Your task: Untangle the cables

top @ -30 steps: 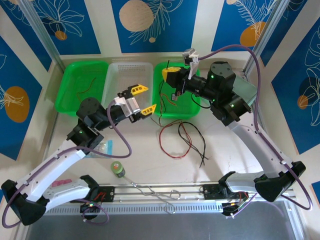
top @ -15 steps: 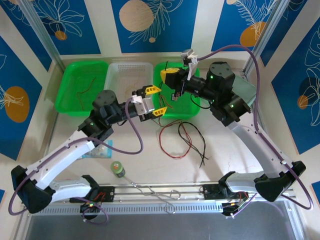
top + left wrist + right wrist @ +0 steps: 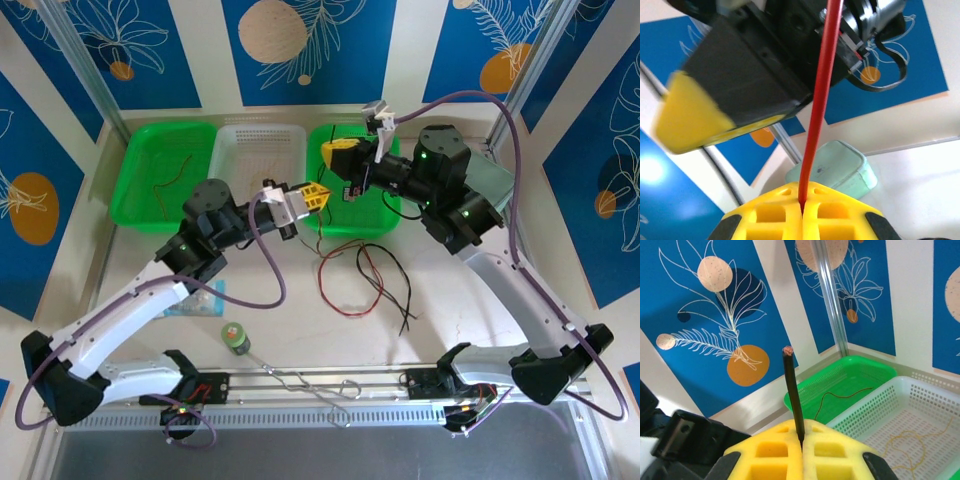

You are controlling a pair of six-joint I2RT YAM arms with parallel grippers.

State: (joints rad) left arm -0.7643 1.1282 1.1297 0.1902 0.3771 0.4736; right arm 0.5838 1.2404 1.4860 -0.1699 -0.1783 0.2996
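We are watching the left gripper pinching a thin red cable between its yellow grid-moulded plastic fingers, with the jaws closed tight on it. The cable is running taut upward, crossing in front of the right gripper's black body. The right gripper is clamping a thin black cable in shut jaws, and its cut end is showing bare copper.

From above, both grippers are meeting over the right-hand green plastic tray. The remaining red and black cables are trailing in loose loops on the pale table.

Beside that tray, a white perforated plastic basket is holding a curled tan wire. A second green tray is sitting beyond it. A mint-green rounded box is standing near the wall, and a green tape roll and a bent silver wire are lying at the near edge.
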